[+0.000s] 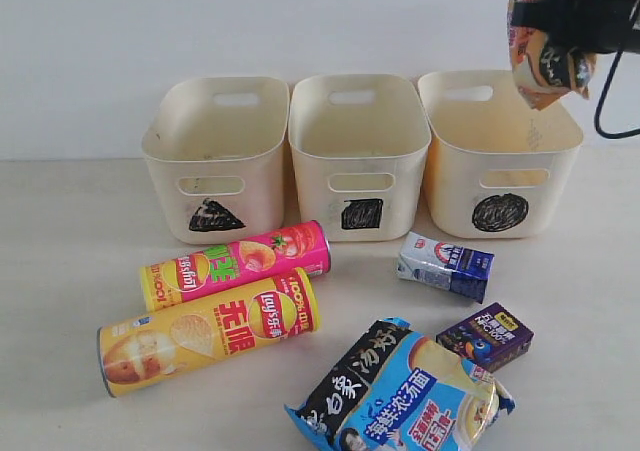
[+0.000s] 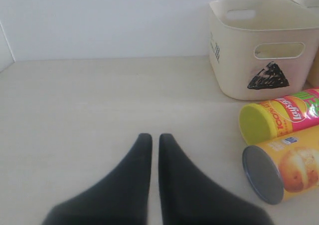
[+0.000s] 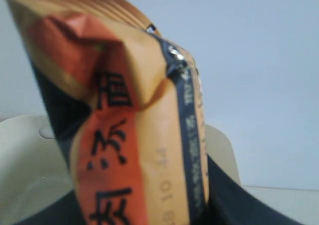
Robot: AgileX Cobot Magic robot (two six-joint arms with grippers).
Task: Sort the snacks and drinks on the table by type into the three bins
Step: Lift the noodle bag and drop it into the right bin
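Right gripper (image 1: pixel 575 26): sits at 1 o'clock in the exterior view, raised well off the pale beige wood-grain table (image 1: pixel 70 271). Clamps the orange-black crinkly packet (image 1: pixel 535 66) between closed jaws. Holds it above the cream plastic bin marked with a black circle (image 1: pixel 455 196), clear of the rim.

Left gripper (image 2: pixel 155 137): held nearly level, well above bare table. Fingers drawn together to a hairline gap, gripping nothing.

Bins: stand in a row along 12 o'clock, close side by side. Cream plastic bin marked with a black triangle (image 1: pixel 255 196) at 11 o'clock, cream plastic bin marked with a black square (image 1: pixel 320 201) at 12, circle bin at 1.

Tubes: lie on their sides at 8 o'clock, side by side and touching. Pink-yellow Lay's chip tube (image 1: pixel 235 264) nearer the bins, yellow-orange Lay's chip tube (image 1: pixel 205 333) nearer the front edge.

Cartons: white and blue drink carton (image 1: pixel 445 264) at 3 o'clock, before the circle bin. Dark purple drink carton (image 1: pixel 485 336) at 4 o'clock, against the blue-black crinkly packet (image 1: pixel 400 396), which lies at 5 o'clock at the front edge.
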